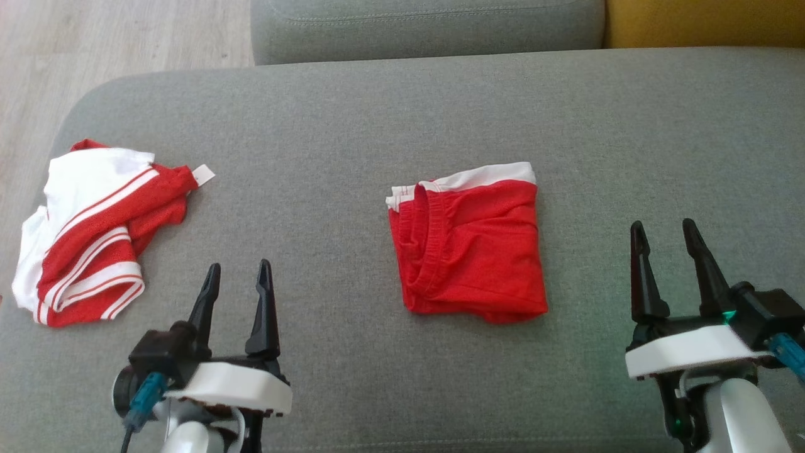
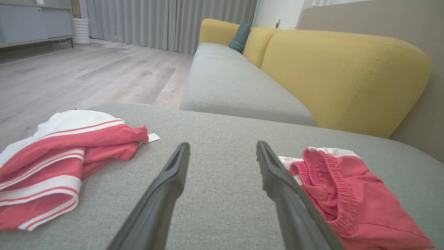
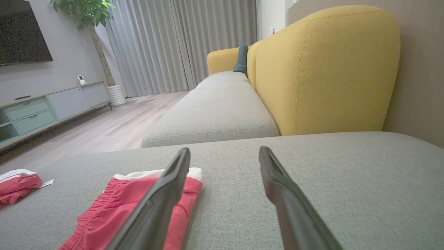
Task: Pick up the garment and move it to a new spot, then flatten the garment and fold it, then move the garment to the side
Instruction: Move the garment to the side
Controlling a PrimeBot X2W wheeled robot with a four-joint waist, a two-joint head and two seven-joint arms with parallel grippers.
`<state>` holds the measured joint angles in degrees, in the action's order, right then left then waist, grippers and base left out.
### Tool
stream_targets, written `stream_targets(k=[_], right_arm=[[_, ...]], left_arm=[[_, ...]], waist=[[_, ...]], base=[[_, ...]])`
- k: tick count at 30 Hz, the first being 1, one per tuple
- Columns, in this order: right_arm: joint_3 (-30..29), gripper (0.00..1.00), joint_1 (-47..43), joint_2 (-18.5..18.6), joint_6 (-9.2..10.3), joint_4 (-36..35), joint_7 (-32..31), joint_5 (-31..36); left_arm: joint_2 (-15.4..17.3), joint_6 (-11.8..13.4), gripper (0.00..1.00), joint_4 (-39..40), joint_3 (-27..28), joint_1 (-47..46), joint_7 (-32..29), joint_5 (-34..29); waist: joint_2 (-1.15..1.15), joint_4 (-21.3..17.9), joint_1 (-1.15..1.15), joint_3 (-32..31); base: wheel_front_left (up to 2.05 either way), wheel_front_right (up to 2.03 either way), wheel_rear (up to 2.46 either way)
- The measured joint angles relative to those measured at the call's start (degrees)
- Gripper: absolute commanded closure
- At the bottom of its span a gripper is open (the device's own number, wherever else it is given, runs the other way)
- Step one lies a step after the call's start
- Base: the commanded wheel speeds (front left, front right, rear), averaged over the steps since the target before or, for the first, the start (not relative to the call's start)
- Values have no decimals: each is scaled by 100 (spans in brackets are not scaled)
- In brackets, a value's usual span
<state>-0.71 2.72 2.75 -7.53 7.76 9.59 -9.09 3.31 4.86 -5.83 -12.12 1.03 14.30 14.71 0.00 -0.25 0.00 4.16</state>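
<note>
A red garment with a white band (image 1: 470, 242) lies folded into a rough square at the middle of the grey cushion (image 1: 402, 113). It also shows in the left wrist view (image 2: 347, 194) and the right wrist view (image 3: 104, 215). A second garment, red and white striped (image 1: 94, 229), lies crumpled at the cushion's left end (image 2: 52, 163) (image 3: 17, 185). My left gripper (image 1: 239, 264) (image 2: 222, 144) hovers open between the two garments, touching neither. My right gripper (image 1: 663, 222) (image 3: 224, 149) is open to the right of the folded garment, with nothing between its fingers.
The grey cushion drops to a wooden floor (image 1: 94, 38) at its left edge. Beyond it runs a long grey sofa seat (image 2: 225, 83) with a yellow backrest (image 2: 340, 76). A TV cabinet (image 3: 41, 111) and curtains (image 3: 180, 45) stand far off.
</note>
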Motion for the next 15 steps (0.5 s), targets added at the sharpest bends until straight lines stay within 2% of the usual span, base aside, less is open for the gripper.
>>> stream_targets(k=[15], right_arm=[[-19, 0, 1, -2, -1, 24, -57, 51]], left_arm=[[-9, -34, 0, -80, -21, 1, 0, 0]], waist=[[0, 32, 0, -49]], base=[[0, 0, 0]])
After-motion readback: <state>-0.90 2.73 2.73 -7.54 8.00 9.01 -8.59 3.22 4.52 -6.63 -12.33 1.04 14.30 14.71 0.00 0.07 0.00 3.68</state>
